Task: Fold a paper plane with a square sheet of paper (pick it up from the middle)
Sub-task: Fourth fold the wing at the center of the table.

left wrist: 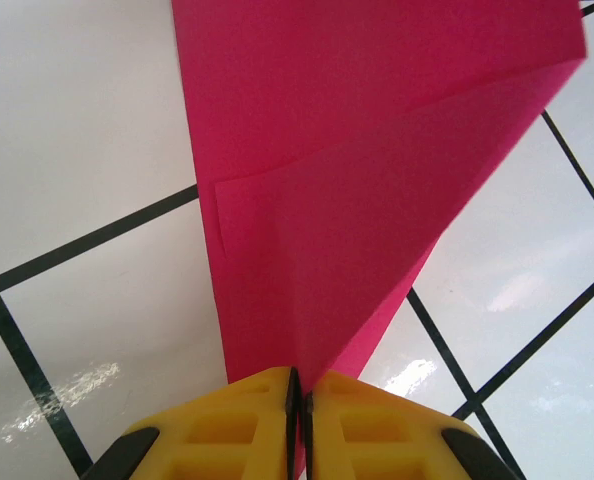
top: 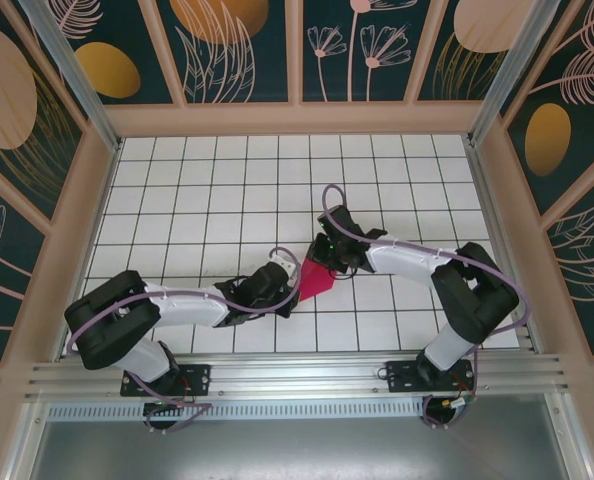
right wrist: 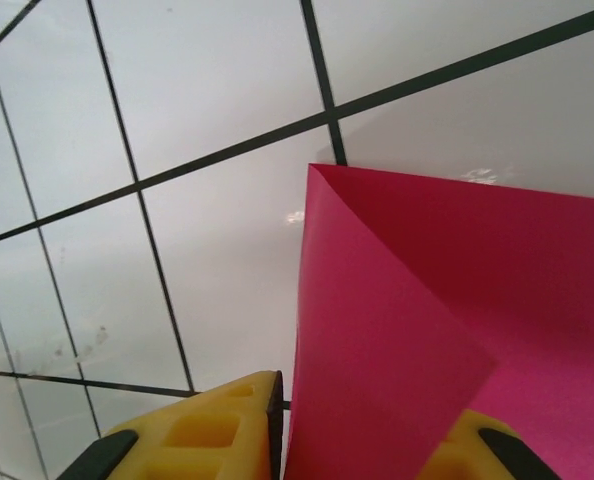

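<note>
At the bottom of the top view, beyond an aluminium rail [top: 297, 385], both arm bases sit at the near edge of the white tiled table [top: 227, 180], and the arms reach inward to meet just below the centre of the frame. The left gripper [top: 285, 290] comes in from the lower left. In its wrist view, its yellow fingers [left wrist: 227, 430] are pressed together at the bottom edge, with only a thin slit between them. That slit pinches the near corner of the magenta sheet of paper [left wrist: 377, 150]. From there the sheet fans up across the frame, with one flap folded over along a diagonal crease. In the top view the sheet of paper [top: 317, 282] is a small creased wedge between the two grippers, just right of the left one. The right gripper [top: 329, 258] is at its upper edge. In the right wrist view, that gripper [right wrist: 367, 425] has its yellow fingers [right wrist: 217, 425] standing clearly apart at the lower corners. The folded paper [right wrist: 457, 280] rises through the gap, but I cannot tell whether the fingers touch it. Further up in the top view are bare tiles, then the patterned walls [top: 237, 50].
</note>
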`<move>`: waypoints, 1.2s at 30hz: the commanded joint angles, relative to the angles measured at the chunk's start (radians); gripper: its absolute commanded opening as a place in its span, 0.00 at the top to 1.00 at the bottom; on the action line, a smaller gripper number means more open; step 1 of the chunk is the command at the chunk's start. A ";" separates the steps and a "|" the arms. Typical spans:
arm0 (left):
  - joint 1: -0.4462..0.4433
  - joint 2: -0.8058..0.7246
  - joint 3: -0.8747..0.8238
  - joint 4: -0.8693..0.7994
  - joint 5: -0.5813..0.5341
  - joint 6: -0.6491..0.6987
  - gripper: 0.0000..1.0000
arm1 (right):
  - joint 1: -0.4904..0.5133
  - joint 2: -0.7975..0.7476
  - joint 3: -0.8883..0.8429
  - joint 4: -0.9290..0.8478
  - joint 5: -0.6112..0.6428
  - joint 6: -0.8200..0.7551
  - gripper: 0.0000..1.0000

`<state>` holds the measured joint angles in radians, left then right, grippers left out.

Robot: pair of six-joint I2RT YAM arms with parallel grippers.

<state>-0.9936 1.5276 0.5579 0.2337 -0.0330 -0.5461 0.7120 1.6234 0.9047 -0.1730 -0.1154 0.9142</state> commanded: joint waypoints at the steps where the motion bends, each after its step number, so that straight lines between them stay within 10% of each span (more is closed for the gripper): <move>1: 0.001 0.016 0.029 -0.031 0.015 0.026 0.87 | -0.004 0.031 0.064 -0.102 0.049 -0.068 0.86; 7: 0.000 0.025 0.038 -0.032 0.025 0.030 0.87 | 0.013 0.069 0.128 -0.187 0.113 -0.119 0.93; 24: 0.003 0.042 0.036 0.046 0.129 0.006 0.93 | -0.049 -0.248 -0.029 -0.125 0.135 -0.192 0.47; 31: 0.023 0.091 0.047 0.110 0.223 -0.025 0.92 | -0.067 -0.449 -0.258 0.054 -0.027 -0.190 0.55; 36: 0.041 0.096 0.035 0.152 0.265 -0.053 0.92 | -0.044 -0.434 -0.326 0.117 -0.114 -0.170 0.81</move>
<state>-0.9646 1.6119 0.5838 0.3256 0.1776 -0.5709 0.6529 1.1847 0.5987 -0.1436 -0.1482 0.7425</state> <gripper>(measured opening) 0.079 0.213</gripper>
